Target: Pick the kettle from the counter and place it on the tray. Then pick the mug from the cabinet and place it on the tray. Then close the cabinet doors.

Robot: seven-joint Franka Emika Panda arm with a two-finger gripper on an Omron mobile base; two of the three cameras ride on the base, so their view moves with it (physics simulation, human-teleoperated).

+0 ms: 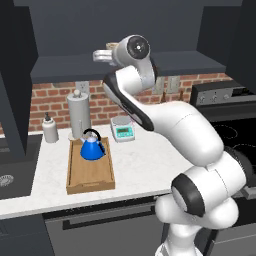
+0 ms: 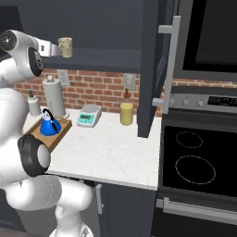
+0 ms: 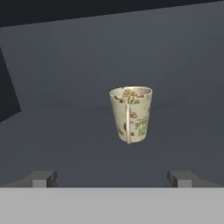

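Brick backsplash behind a white counter, stovetop at the right end, sink at the left. Tray lies lengthwise on the counter, its front edge near the counter's front lip; kettle stands upright in the tray's far end, the near part of the tray bare. Just behind the tray: paper towel roll and soap bottle; scale to its right, yellow jar further right, open counter in front of both. Cabinet is open, right door swung out toward the stove. Mug stands upright on the cabinet shelf, handle facing the hand camera, bare shelf all round it. Gripper at shelf level, jaws spread fully wide, nothing held, fingertips short of the mug and apart from it.
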